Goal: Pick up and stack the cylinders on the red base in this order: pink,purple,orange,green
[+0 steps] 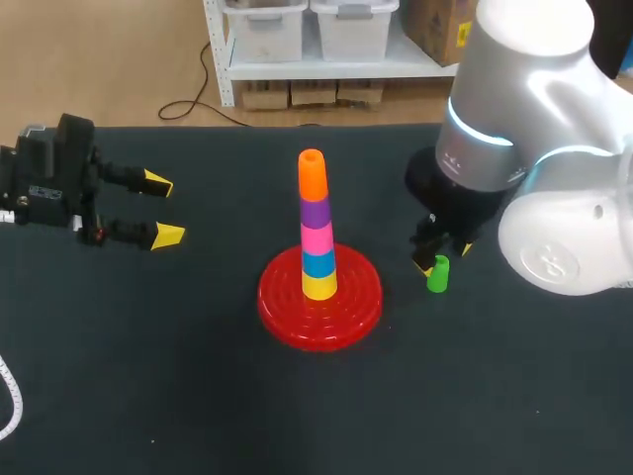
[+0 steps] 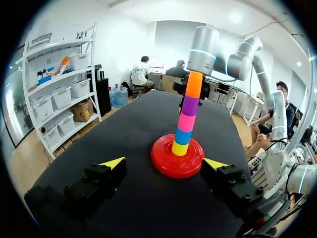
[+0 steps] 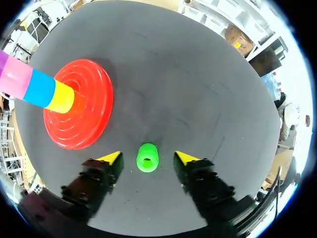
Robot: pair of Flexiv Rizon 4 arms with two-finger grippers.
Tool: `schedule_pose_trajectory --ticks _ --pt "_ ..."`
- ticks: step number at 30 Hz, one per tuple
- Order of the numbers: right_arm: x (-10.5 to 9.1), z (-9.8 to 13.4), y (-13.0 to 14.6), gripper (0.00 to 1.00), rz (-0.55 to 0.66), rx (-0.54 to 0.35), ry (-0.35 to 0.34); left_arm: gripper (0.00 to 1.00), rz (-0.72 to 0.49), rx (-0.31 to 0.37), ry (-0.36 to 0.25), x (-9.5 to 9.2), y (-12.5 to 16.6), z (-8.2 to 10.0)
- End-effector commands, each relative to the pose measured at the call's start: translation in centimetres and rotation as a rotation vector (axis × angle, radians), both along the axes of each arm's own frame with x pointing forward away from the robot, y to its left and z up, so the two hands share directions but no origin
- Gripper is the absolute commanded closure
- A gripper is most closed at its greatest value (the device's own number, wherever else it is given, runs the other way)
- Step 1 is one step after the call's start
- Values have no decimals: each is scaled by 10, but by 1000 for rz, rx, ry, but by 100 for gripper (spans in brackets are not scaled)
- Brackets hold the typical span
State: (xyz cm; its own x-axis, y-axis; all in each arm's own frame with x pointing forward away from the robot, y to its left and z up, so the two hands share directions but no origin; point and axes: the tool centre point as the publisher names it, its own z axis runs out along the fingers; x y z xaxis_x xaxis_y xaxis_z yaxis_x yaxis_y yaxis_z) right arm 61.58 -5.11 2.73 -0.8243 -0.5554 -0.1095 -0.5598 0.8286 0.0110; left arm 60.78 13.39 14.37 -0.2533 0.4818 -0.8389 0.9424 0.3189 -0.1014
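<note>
Cylinders sit in two places on the black table (image 1: 148,396): five are stacked at its middle and one stands alone to the right.

The right arm (image 1: 554,148) comes in from the right and bends down over the table, with its right gripper (image 3: 147,157) pointing straight down. Its fingers are apart, one on each side of the green cylinder (image 3: 147,157). The right wrist view shows a clear gap between each yellow tip and the cylinder, so neither touches it.

The left arm (image 1: 45,183) is at the table's left edge, well apart from the stack. Its left gripper (image 1: 163,210) is held slanting down, facing the middle, with its fingers spread wide and nothing between them. In the left wrist view the stack stands ahead of it, nearer the right tip than the left.

The red base (image 1: 277,307) is a round ridged disc lying flat at the middle of the table. A tapering column rises upright from its centre. From the bottom up it is a yellow cylinder (image 1: 318,285), a blue cylinder (image 1: 317,262), a pink cylinder (image 1: 316,237), a purple cylinder (image 1: 315,211) and an orange cylinder (image 1: 312,178) on top.

The green cylinder stands upright on the table near the base's right side, not touching it, with its hollow top facing up.
</note>
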Motion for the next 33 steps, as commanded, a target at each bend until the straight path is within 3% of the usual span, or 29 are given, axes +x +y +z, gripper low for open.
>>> schedule_pose_trajectory --ticks 1,12,16,19,25,33 --pt "0 -1 -1 61 -4 2 -3 0 0 -4 -4 0 0 -1" --pt "1 -5 2 67 -3 6 3 0 0 -4 -4 0 0 -1" --pt "1 -5 2 89 -1 6 3 0 0 -4 -4 0 0 -1" --pt "1 -5 2 100 0 7 4 0 0 -4 -4 0 0 -1" --pt "2 0 3 100 3 5 4 0 0 -4 -4 0 0 -1" --pt "14 38 3 100 17 24 -9 0 0 -4 -4 0 0 -1"
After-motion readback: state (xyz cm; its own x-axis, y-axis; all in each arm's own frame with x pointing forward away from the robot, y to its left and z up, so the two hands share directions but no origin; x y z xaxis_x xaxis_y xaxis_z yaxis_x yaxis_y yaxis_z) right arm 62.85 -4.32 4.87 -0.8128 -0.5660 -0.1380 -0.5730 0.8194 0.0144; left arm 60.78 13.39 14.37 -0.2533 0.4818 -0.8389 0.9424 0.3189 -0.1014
